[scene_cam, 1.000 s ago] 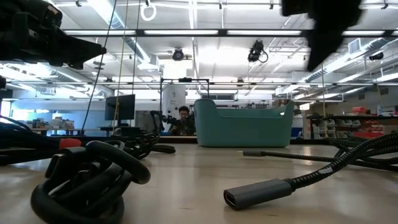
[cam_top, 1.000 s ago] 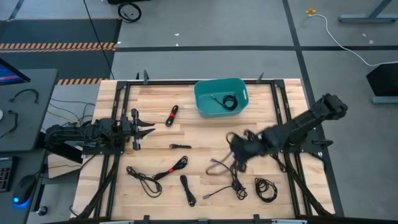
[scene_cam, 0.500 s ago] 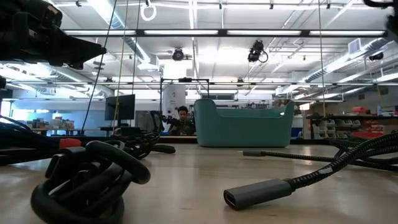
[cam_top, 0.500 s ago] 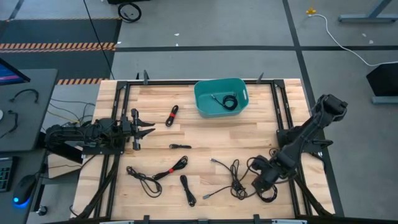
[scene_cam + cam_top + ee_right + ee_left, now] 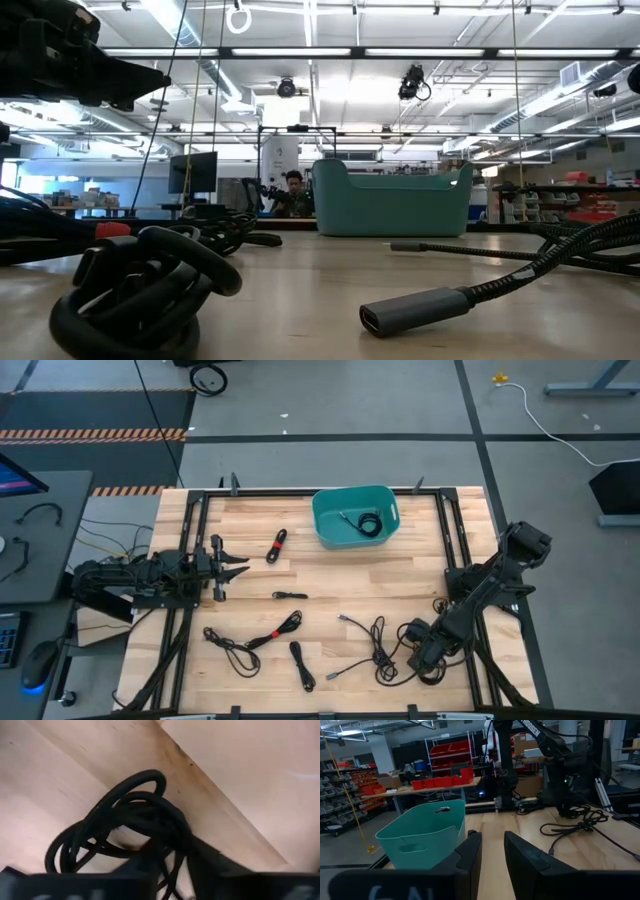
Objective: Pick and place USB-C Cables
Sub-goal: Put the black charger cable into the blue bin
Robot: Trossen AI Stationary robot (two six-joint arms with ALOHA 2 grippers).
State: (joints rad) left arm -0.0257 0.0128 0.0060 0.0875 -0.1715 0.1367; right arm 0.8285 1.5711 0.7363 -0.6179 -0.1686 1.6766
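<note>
Several thin black USB-C cables lie on the wooden table: one with a red tie (image 5: pixel 277 546), a short one (image 5: pixel 289 595), a red-tied one (image 5: pixel 252 640), a bundled one (image 5: pixel 301 665), a loose one (image 5: pixel 377 645) and a coil (image 5: pixel 432 665) near the right near corner. Another cable (image 5: pixel 370 524) lies in the teal bin (image 5: pixel 330 525). My right gripper (image 5: pixel 424 657) is low over that coil (image 5: pixel 130 830), closing, with its fingers on either side of some strands. My left gripper (image 5: pixel 232 567) waits open at the table's left side. My right gripper comes at the coil from above, with black strands (image 5: pixel 172 837) running between its two fingers (image 5: pixel 212 865). Whether the fingers touch the cable, I cannot tell: the fingers themselves hide the spot.
The teal bin stands at the table's far middle. Black frame rails (image 5: pixel 455 550) run along both sides of the table. In the low view a coiled cable (image 5: pixel 140 290) and a grey plug (image 5: pixel 410 310) lie close to the camera.
My right gripper has swung quickly from the table's middle toward the near right corner and come down over the coil there, then nearly stopped. In the low view its dark shape has left the upper right of the picture.
</note>
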